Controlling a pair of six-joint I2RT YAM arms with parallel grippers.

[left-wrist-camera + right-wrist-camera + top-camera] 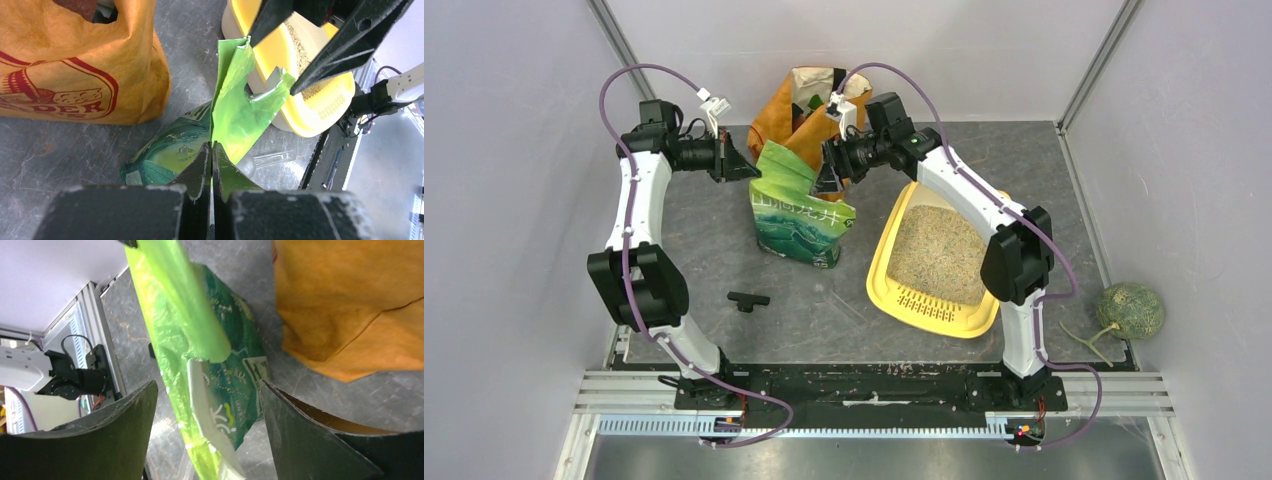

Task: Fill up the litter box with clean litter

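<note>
Overall, the grey, mottled worktop [824, 320] carries everything. Two white arms rise from its near edge, the left arm [639, 200] bending inward and the right arm [969, 195] crossing above the litter box [886, 290]. That yellow tray sits on the right half of the worktop, slotted lip toward the arm bases, with beige clean litter [934, 250] covering its floor. Behind the middle stands an orange bag [774, 120], open at the top. Just in front of it, left of the tray and near it, the green bag [799, 225] stands upright with its open mouth drawn upward. A netted green melon [1130, 308] lies by the right wall, well apart from the rest. The left jaws are pressed together on the green bag's upper left edge, pinching the film. The right jaws are spread wide around the opposite flap, gripping nothing. A small black T-shaped piece [747, 299] lies on the worktop in front of the green bag.
</note>
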